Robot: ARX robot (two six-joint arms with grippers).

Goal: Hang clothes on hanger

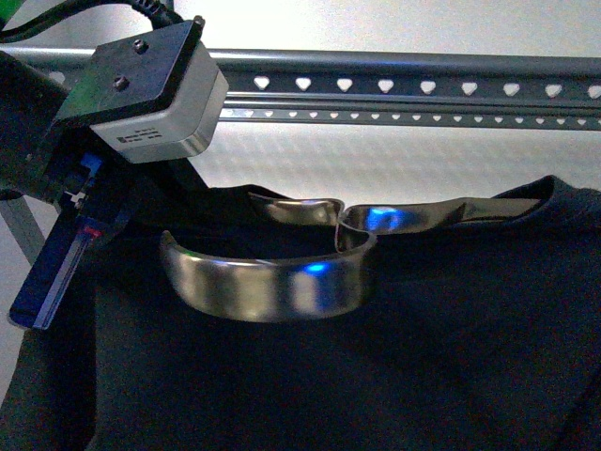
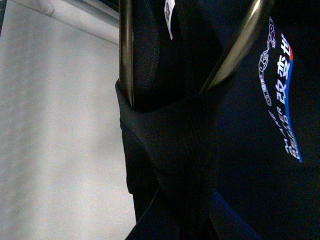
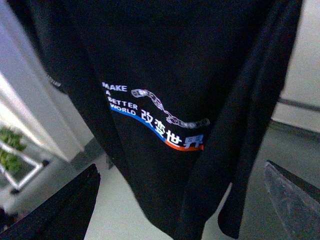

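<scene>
My left gripper looks clamped on the T-shirt at its collar, holding it up just below the rack rail for hanging; my right gripper gapes wide, empty, facing its front.

The shirt bears white "MAKE A BETTER WORLD" just above the blue end of its blue-orange stripe, white characters 改变世界 run along that stripe, and the sticker on the grey box is unreadable.
</scene>
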